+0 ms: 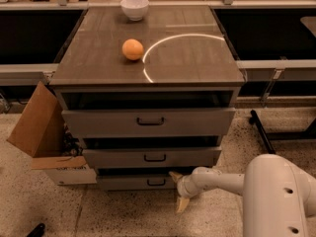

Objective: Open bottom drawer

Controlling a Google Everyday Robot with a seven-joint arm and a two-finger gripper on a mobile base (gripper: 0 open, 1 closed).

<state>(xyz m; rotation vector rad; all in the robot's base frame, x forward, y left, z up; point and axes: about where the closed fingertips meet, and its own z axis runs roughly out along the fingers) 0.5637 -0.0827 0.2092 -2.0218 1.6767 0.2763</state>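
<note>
Low by the floor, gripper (178,189) with fingers spread wide, nothing held. Just left of it, bottom drawer (123,182), lowest of three in the cabinet (192,63); upper finger beside its handle (156,182), contact impossible to tell. On top, orange (133,49) and bowl (135,8).

Cream gripper (178,189) beside grey bottom drawer (129,182)

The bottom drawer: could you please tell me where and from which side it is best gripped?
Grip the small dark handle centred on the front of the bottom drawer, coming straight in from the front: it is a horizontal bail on a flat face. The gripper, open, sits low beside it.
</note>
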